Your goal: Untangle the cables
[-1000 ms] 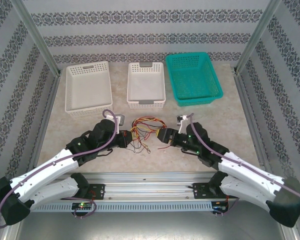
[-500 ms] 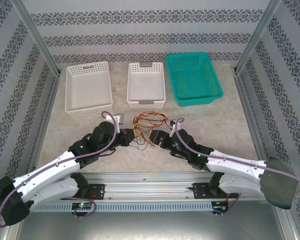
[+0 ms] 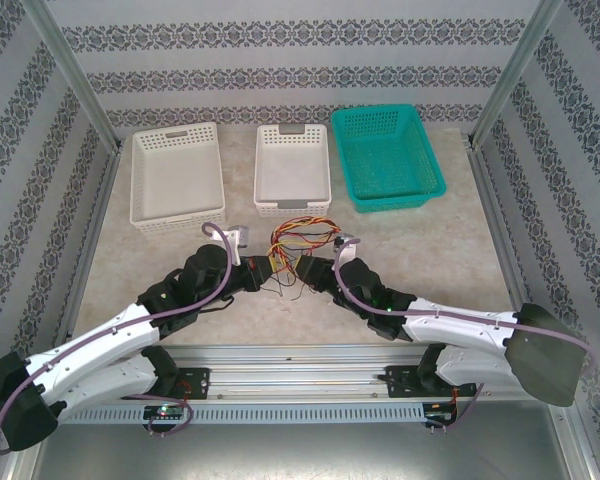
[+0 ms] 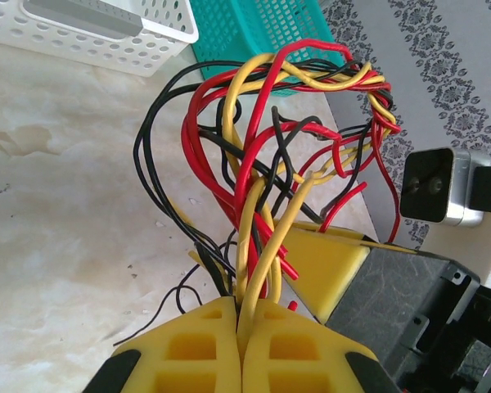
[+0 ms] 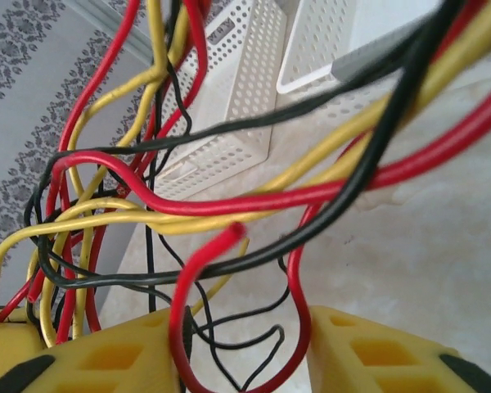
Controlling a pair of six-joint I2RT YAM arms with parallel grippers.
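A tangle of thin red, yellow and black cables [image 3: 298, 248] hangs between my two grippers, just in front of the middle white basket. My left gripper [image 3: 259, 272] is shut on the bundle's lower strands; in the left wrist view its yellow fingers [image 4: 188, 348] pinch yellow, red and black cables [image 4: 270, 147] that fan upward. My right gripper [image 3: 319, 271] sits at the bundle's right side, open. In the right wrist view its fingers [image 5: 376, 356] stand apart with a red cable loop [image 5: 299, 270] and thin black strands between them, and a loose red end pokes out above.
Two white baskets [image 3: 176, 177] [image 3: 292, 170] and a teal basket [image 3: 385, 157] line the back of the marble table [image 3: 450, 260]. The right gripper's yellow finger [image 4: 331, 262] lies close beside the left one. Metal frame posts flank both sides.
The right arm has swung left and stretched across well above the table, bringing its gripper in against the bundle. The cables have bunched slightly toward the baskets. The left gripper stays put.
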